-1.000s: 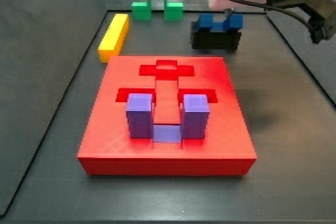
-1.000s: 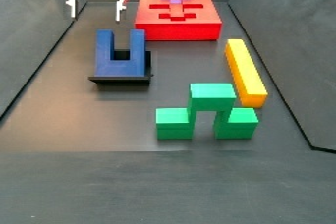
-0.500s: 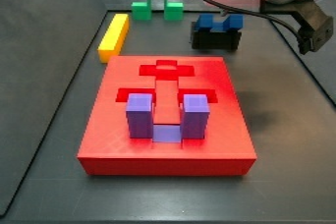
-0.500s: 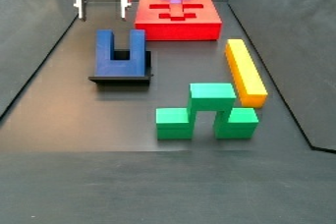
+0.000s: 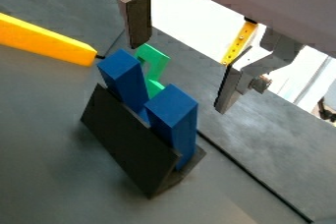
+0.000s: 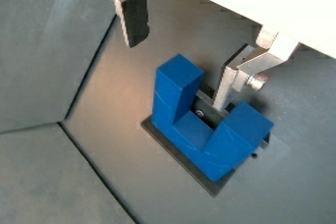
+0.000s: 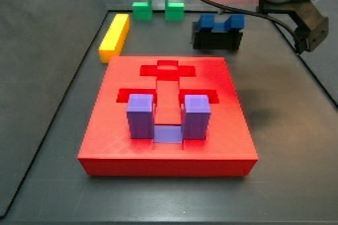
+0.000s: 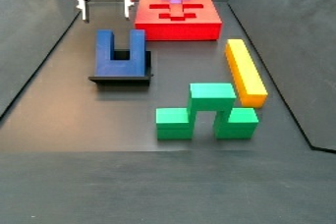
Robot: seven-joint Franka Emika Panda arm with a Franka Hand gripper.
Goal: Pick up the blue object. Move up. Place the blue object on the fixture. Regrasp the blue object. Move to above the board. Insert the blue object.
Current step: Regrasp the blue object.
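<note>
Resting prongs-up in the fixture [image 8: 121, 75], the blue object [image 8: 120, 49] awaits regrasp. Above the fixture hangs the pincer [image 6: 191, 46], spread wide and empty. Best to centre it over the block, then descend squarely before closing.

Gripper [image 6: 184, 39] hangs above the blue object [image 6: 199, 118], fingers spread wide with nothing between them; the drop straight down is free. Blue object sits prongs-up in the fixture [image 5: 125, 141]. Green block [image 8: 205, 110] and yellow bar [image 8: 245, 70] at 3–5 o'clock, close together in a side view.
</note>
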